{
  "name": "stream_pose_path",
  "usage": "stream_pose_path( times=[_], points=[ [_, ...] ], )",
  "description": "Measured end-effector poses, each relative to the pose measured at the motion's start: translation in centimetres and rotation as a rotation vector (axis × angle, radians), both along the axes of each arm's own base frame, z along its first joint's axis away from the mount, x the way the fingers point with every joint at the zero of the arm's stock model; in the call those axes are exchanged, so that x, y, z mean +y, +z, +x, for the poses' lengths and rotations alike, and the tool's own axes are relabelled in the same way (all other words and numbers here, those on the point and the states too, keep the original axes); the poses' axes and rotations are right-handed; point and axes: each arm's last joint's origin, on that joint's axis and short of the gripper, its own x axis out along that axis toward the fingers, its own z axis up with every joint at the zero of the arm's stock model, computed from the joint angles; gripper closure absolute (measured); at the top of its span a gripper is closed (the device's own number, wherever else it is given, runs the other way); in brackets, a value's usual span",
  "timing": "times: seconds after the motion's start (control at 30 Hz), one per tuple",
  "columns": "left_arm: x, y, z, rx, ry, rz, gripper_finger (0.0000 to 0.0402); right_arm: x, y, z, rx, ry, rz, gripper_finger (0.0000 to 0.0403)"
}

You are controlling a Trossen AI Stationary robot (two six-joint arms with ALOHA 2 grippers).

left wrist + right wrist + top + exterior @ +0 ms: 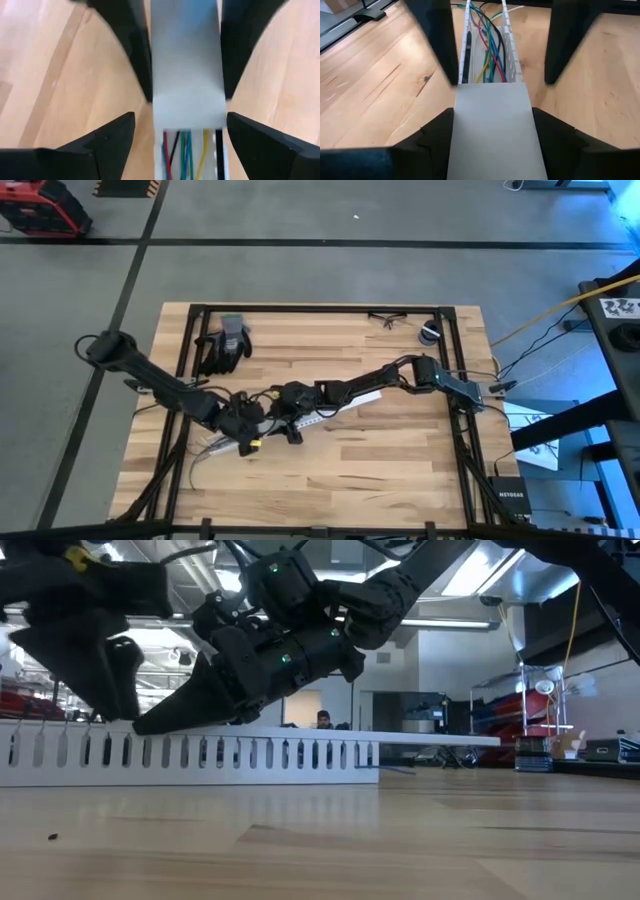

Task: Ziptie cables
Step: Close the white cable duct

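Two arms meet over a white slotted channel on the wooden counter (400, 470).

High view: the left end effector (243, 423) and the right end effector (290, 425) sit close together at lower centre-left of the frame, over the white channel (345, 406); gloves (225, 345) lie at upper left. Low view: the channel (200, 755) runs across the left half, with a dark end effector above it. Left wrist view: the fingers (107, 137) stand wide on both sides of the channel's flat cover (186, 65), and the coloured cables (185, 155) show inside the channel at the bottom. Right wrist view: the fingers (432, 137) are closed against both sides of the cover (492, 130), gripping it; the cables (487, 45) lie inside the channel at top centre.
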Motion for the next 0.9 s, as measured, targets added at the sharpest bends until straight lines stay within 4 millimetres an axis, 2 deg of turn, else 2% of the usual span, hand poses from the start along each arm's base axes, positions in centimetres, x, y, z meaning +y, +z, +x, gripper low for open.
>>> stream_pose_path(
  times=[0.23, 0.33, 0.53, 0.7, 0.9],
  points=[
    [-0.5, 1.7, -2.1, -0.028, 0.038, -0.047, 0.0095, 0.0, 0.0, 0.0, 0.000, 0.001, 0.000, 0.0180],
    [-0.8, 1.8, -2.7, -0.035, 0.061, -0.074, 0.0095, 0.0, 0.0, 0.0, -0.004, 0.003, -0.005, 0.0180],
    [-0.5, -0.7, -3.2, -0.064, 0.103, -0.117, 0.0095, 0.0, 0.0, 0.0, -0.009, 0.012, -0.018, 0.0180],
    [-0.5, -2.1, -3.2, -0.111, 0.101, -0.150, 0.0097, 0.0, 0.0, 0.0, -0.012, 0.017, -0.024, 0.0180],
    [-0.7, -3.7, -2.9, -0.107, 0.059, -0.144, 0.0122, 0.0, 0.0, 0.0, -0.012, 0.020, -0.021, 0.0180]
  ],
)
